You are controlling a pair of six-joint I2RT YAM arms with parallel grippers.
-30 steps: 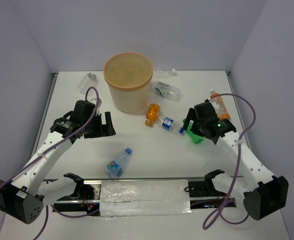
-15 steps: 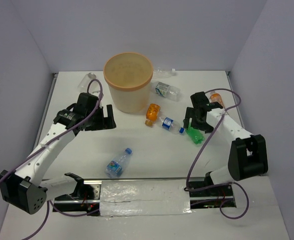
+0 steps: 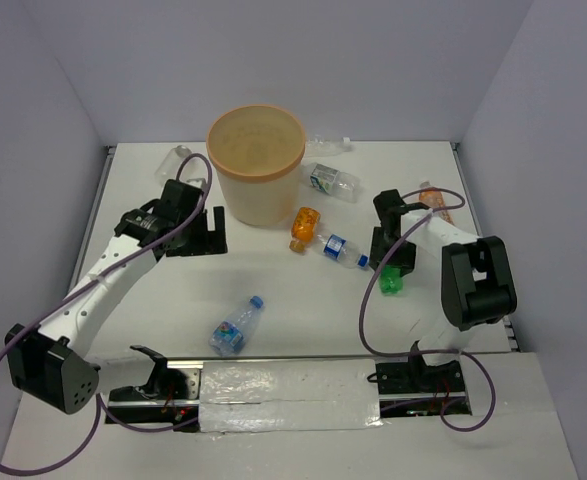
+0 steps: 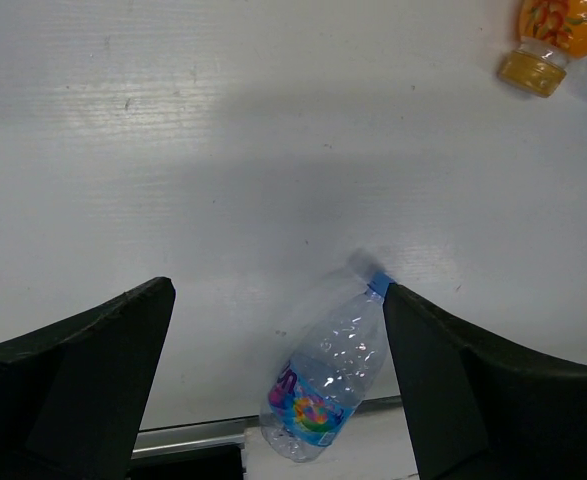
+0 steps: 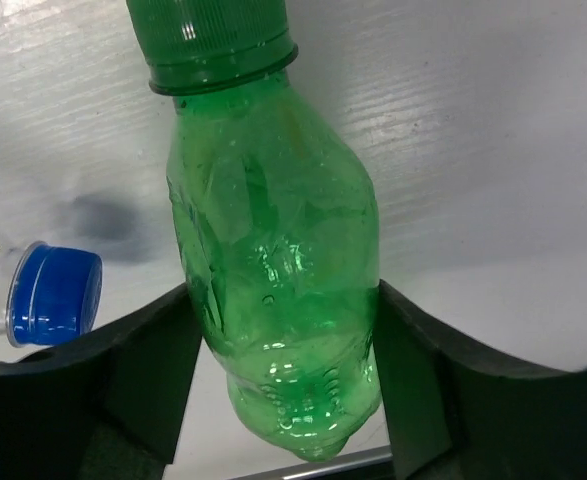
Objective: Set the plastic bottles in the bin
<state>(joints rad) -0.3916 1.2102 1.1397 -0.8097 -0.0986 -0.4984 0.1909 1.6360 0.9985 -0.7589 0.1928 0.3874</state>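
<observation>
RIGHT SIDE OF THE TABLE: My right gripper (image 3: 392, 262) stands closed about halfway onto the green bottle (image 5: 273, 250). One finger is pressed flat to each flank of its crumpled body, and nothing else is in the grip. The bottle lies on its side on the white table (image 3: 303, 300). Its long axis runs straight out from my wrist, with the green cap at the far end and the base nearest me, so my fingers cross it square at the widest part. A blue-capped clear bottle (image 3: 345, 249) lies just beside my left-hand finger, near but apart from the green one.

The bin (image 3: 258, 200) stands at the far middle of the table, up and to the left of this grip. The blue-capped bottle and an orange bottle (image 3: 304, 224) lie on the line between. In my judgement the carry calls for a lift first, then a swing across and over the thick rim.

My left gripper (image 3: 205, 232) hangs just beside the bin and is by far the nearer of my two hands to it. It is spread as wide as it goes and holds nothing. Its wrist camera looks down on a clear bottle with a coloured label (image 4: 328, 380), lying slantwise on the table well below the fingers.
</observation>
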